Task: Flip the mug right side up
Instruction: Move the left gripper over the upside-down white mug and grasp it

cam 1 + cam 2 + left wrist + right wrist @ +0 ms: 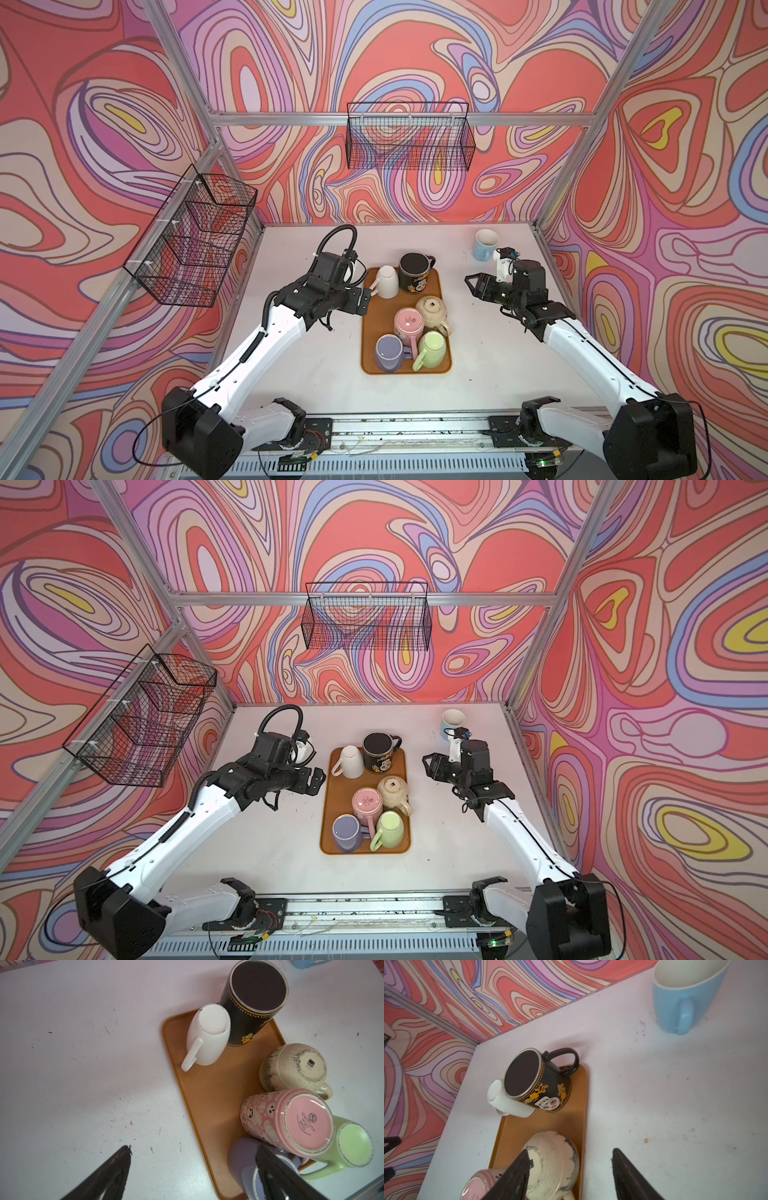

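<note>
Six mugs (408,322) stand inverted on the tray (376,328); left gripper (366,300), wide open and empty, faces the white mug (387,281) at its far left corner, probably next to grasp; right gripper (471,286) gapes empty

The white table (498,353) fills the floor of the cell in both top views, its surface dull and marked with small dark specks and scuffs. An orange-brown rectangular tray (376,332) lies flat on it near the middle, its long sides running from front to back and its corners rounded. A blue mug (485,245) stands upright directly on the table near the far right corner, well apart from the tray, its pale inside open to the top.
</note>
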Motion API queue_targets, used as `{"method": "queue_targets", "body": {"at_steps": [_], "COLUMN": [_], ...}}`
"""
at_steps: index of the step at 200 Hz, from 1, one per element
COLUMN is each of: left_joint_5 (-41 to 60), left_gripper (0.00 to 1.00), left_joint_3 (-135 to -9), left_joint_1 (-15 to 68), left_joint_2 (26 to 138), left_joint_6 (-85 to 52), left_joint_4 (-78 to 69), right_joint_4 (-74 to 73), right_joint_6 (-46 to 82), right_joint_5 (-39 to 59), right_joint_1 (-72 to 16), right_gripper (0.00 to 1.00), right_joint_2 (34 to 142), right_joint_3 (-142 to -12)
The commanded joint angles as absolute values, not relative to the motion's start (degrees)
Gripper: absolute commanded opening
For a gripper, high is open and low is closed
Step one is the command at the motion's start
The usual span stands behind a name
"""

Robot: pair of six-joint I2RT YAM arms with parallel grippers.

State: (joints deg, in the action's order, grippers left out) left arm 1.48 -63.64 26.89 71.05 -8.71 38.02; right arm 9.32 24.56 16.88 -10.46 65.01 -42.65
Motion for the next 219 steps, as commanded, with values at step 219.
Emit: {"method": "queue_targets", "body": {"at_steps": [219], "left_joint_5": [9.1], "left_gripper": [0.64], "left_joint_3": [-85.1], "left_joint_1": [20.9], "left_joint_2": [110.6], "left_joint_6": [15.0], "left_joint_4": [35.2], "right_joint_4": [-16.5], "right_joint_6": [35.7], "right_joint_5": [23.7], "right_joint_1": [-13.5], "right_gripper": [0.62], "right_joint_2": [65.1], "right_joint_3": [-26.9]}}
